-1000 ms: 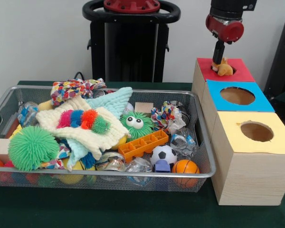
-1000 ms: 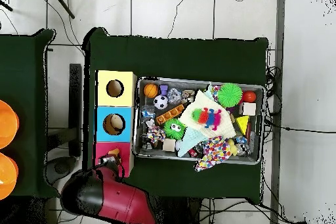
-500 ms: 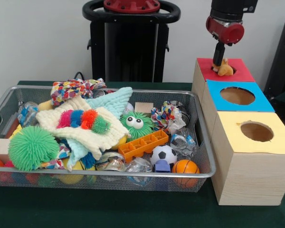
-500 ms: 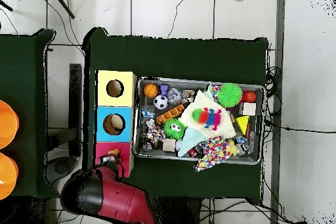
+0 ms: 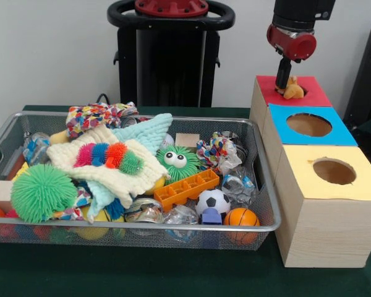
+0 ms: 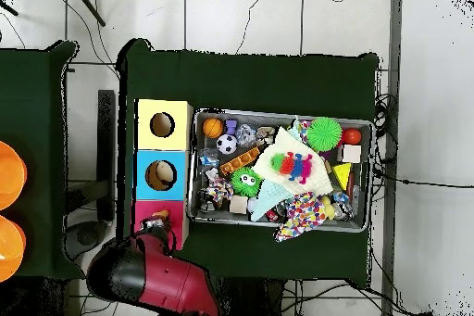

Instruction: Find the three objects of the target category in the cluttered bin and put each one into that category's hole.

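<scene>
- At the far left of the front view a spiky green ball (image 5: 42, 192) rests against the near-left wall of the wire mesh bin (image 5: 267, 192), which fills the left and centre of the frame.
- A cream cloth (image 5: 105, 167) with a fuzzy rainbow caterpillar (image 5: 109, 156) on top lies over the clutter left of centre.
- In the middle are a green googly-eyed fuzzy toy (image 5: 177, 162), an orange block (image 5: 187, 189), a small soccer ball (image 5: 213, 201) and a small basketball (image 5: 240, 218).
- At the right stand three boxes in a row: the yellow-topped box (image 5: 349, 187) nearest, the blue-topped box (image 5: 334, 135) behind it, the red-topped box (image 5: 315, 94) at upper right.
- A small tan plush animal (image 5: 292, 90) sits on the red top at the hole's edge.
- The gripper (image 5: 284, 77) hangs just over the plush; whether it is grasping or released cannot be told.
</scene>
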You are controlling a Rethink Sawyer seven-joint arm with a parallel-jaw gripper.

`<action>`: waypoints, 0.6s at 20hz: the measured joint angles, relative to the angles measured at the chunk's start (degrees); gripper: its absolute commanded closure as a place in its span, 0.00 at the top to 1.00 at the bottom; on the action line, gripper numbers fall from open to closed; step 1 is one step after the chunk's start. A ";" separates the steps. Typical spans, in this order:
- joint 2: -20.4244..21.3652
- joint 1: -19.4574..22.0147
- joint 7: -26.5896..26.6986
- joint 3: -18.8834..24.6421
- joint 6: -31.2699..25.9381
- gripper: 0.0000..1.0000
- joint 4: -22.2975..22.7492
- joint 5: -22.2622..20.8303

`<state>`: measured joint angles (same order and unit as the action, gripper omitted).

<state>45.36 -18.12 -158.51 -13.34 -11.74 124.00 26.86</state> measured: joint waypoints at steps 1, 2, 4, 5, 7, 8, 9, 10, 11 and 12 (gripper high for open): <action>0.01 0.02 0.00 0.04 0.00 0.00 0.00 0.00; 0.00 0.04 0.00 0.09 0.05 0.00 0.00 0.00; 0.00 0.12 0.00 0.27 0.20 0.00 0.01 0.01; -0.01 0.15 0.00 0.35 0.30 0.00 0.01 0.03; -0.05 0.21 0.00 0.47 0.57 0.00 0.02 0.07; -0.09 0.21 0.00 0.53 0.67 0.00 0.01 0.12; -0.09 0.21 0.00 0.59 0.73 0.00 0.01 0.18; -0.11 0.21 0.00 0.64 0.78 0.00 0.01 0.25; -0.14 0.21 0.00 0.69 0.80 0.00 0.01 0.33; -0.19 0.21 0.00 0.78 0.80 0.00 0.01 0.45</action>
<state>45.18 -17.90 -158.51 -12.56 -10.93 124.01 27.31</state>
